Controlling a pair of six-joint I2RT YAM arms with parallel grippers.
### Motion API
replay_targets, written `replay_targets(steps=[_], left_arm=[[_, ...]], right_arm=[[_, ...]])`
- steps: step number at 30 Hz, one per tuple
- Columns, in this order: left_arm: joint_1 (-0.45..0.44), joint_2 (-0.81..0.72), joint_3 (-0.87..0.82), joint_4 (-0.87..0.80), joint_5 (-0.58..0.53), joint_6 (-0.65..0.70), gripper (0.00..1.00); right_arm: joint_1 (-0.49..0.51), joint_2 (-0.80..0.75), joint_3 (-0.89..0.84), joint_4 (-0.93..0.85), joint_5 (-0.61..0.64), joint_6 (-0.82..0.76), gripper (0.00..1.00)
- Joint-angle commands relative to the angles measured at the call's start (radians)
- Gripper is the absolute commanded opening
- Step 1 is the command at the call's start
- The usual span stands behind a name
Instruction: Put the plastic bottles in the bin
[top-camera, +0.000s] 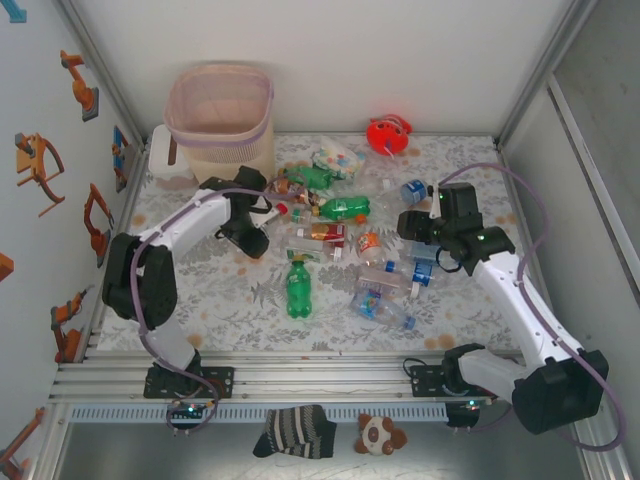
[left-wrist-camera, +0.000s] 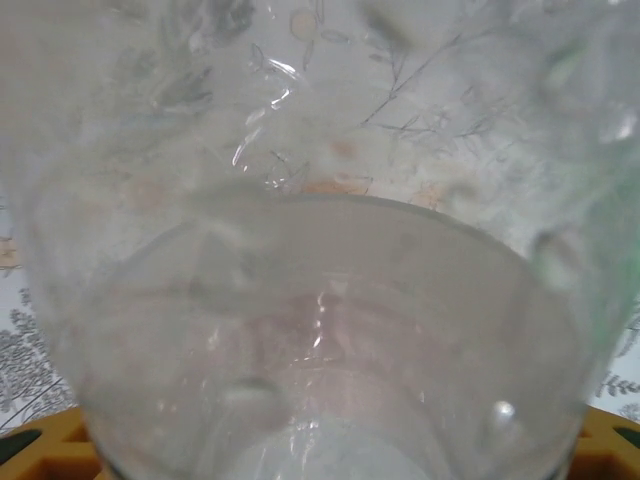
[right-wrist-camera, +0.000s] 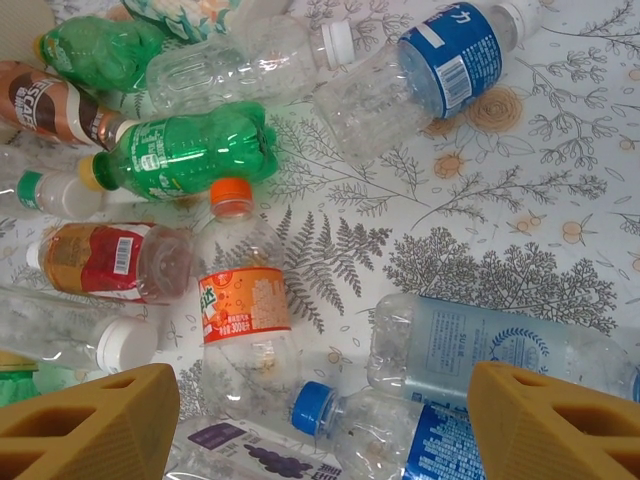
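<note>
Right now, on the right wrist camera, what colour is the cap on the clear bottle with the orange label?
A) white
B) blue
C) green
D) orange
D: the orange-label bottle lies on the patterned table with an orange cap that points toward the green bottle.

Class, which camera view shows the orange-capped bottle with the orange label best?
Right wrist: the orange-capped bottle lies close, with cap and label sharp. The top external view shows it small and distant.
</note>
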Motion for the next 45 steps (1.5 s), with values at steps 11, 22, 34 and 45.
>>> replay_targets(steps=[11, 22, 34, 45], left_arm=[[0.025, -0.238, 0.1, 0.093, 0.118, -0.053, 0.5], [0.081, -0.273, 0.268, 0.233, 0.195, -0.115, 0.49], [0.136, -0.033, 0.664, 0.254, 0.136, -0.176, 0.46], [0.211, 0.357, 1.225, 0.028, 0.155, -0.284, 0.44]], right_arm=[[0.014, 0.0, 0.034, 0.017, 0.001, 0.007, 0.75], [0.016, -0.006, 0.038, 0.01, 0.014, 0.007, 0.75], [0.016, -0.03, 0.047, -0.011, 0.036, 0.002, 0.75], [0.016, -0.062, 0.048, -0.037, 0.054, 0.001, 0.75]])
